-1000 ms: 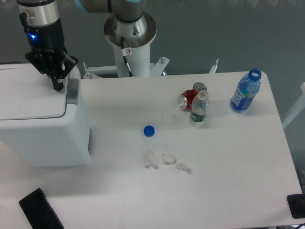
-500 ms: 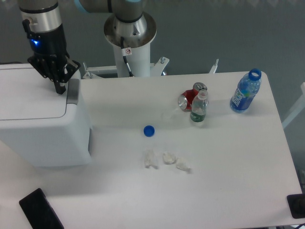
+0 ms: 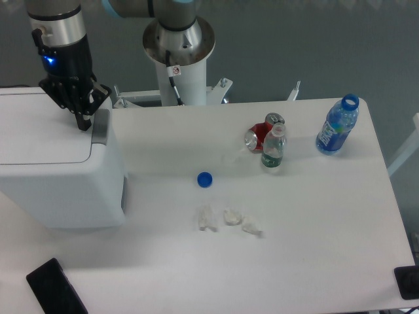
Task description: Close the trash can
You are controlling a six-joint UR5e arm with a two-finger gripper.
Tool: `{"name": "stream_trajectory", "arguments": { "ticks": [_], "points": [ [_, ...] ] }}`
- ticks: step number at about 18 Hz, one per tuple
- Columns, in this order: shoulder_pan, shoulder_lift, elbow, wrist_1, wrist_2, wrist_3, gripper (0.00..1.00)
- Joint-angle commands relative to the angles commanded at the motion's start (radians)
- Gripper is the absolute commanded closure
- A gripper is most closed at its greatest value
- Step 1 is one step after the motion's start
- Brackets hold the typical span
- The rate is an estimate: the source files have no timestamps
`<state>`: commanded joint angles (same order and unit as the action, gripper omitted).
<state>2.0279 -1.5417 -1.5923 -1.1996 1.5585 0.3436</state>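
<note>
- Camera view, biggest thing first: the trash can fills the 9 o'clock side of the bench. Its flat white lid lies level on the body with no gap that I can see, and the grey hinge strip runs along its right edge.
- Arm next: a second ago the gripper had its tips right down at the lid's back corner by the hinge strip; it has since drifted a touch to the right and slightly down, and over the last half second it has barely moved. It hangs at the trash can's 1 o'clock corner, tips pinched together and empty. Whether they touch the plastic I cannot tell from this angle.
- Meaning for the task: I judge the closing push finished or nearly so, since the lid looks seated and the arm is barely moving now. What remains is likely a clean lift away without snagging the hinge strip.
- Smaller things, all unchanged: a blue bottle with no cap at 2 o'clock, a clear bottle just beside a crushed red can, a dark phone-like slab at 7 o'clock, three crumpled white scraps near centre, and a blue cap.
</note>
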Motion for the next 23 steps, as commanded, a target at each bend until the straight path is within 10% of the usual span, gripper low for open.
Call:
{"name": "stream_trajectory", "arguments": {
  "ticks": [4, 7, 15, 20, 23],
  "points": [
    [0.037, 0.008, 0.008, 0.006, -0.006, 0.006, 0.57],
    [0.101, 0.005, 0.011, 0.006, -0.005, 0.012, 0.0],
    [0.385, -0.017, -0.001, -0.006, -0.017, 0.184, 0.0],
    [0.563, -0.11, -0.006, -0.002, -0.021, 0.379, 0.0],
    [0.666, -0.263, 0.041, 0.009, -0.017, 0.57, 0.0]
  ]
}}
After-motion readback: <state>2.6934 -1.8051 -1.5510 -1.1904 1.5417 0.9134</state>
